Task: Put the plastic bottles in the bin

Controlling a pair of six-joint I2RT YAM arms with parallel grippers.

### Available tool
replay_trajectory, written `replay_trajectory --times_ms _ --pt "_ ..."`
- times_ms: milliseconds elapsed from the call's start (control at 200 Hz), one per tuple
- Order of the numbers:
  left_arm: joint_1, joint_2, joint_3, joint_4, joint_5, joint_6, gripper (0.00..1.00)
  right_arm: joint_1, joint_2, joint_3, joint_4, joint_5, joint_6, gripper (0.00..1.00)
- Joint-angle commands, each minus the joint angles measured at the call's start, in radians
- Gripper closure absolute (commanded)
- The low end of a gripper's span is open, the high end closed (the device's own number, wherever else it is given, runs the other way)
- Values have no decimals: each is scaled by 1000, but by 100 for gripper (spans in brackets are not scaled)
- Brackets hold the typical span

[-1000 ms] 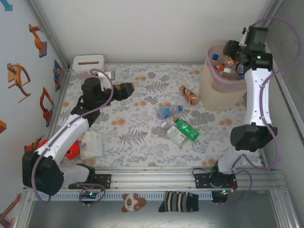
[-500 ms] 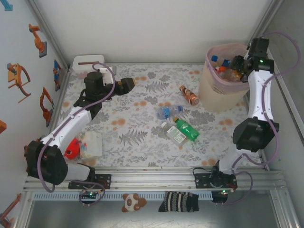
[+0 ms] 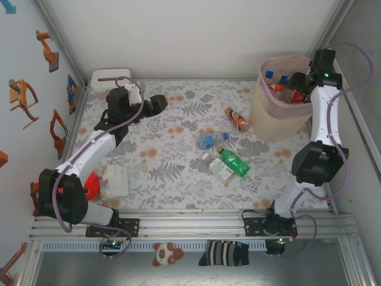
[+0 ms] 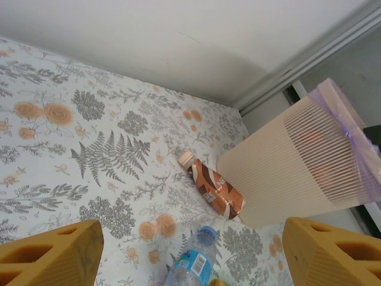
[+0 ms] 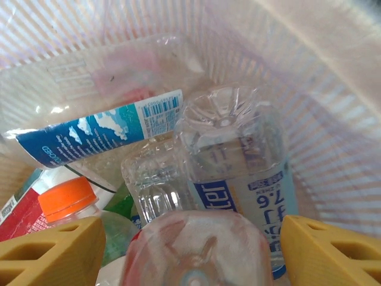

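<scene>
The bin (image 3: 268, 116) stands at the back right, lined with a pink bag and holding several plastic bottles. My right gripper (image 3: 296, 83) hangs over its far right rim. In the right wrist view the gripper (image 5: 193, 250) is open, and a blurred reddish bottle (image 5: 196, 253) sits loose between the fingers above clear bottles (image 5: 238, 155). On the table lie a brown bottle (image 3: 238, 119), a clear blue-capped one (image 3: 207, 141), a green one (image 3: 233, 161) and a clear labelled one (image 3: 219, 169). My left gripper (image 3: 159, 102) is open and empty at the back left, facing the brown bottle (image 4: 215, 190) and the bin (image 4: 297, 161).
A white-and-pink tissue box (image 3: 110, 79) sits in the back left corner. A clear boxy container with a red object (image 3: 107, 182) lies by the left arm's base. A plush toy (image 3: 165, 253) and a striped sock (image 3: 225, 253) rest on the front rail.
My right gripper dropped to the bin's right rim and its jaws spread, freeing the reddish bottle. The left arm swung slightly toward the back.
</scene>
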Motion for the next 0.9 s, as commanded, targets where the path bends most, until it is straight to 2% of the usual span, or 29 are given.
replay_trajectory --times_ms 0,220,371,506,736,891 --pt "13 -2 39 31 25 -9 22 -4 -61 46 -32 27 3 24" --pt "21 -11 42 31 29 -8 22 -4 -91 72 -55 0 -1 32" --pt "23 -12 41 31 34 -10 22 -4 -65 99 -105 -24 -20 48" --pt "23 -10 43 32 35 -11 22 -4 -29 118 -139 -43 -36 57" --pt "27 -8 34 35 38 -14 22 -5 35 108 -232 12 -42 77" --pt "34 -4 30 37 44 -18 22 -4 37 53 -234 20 -25 81"
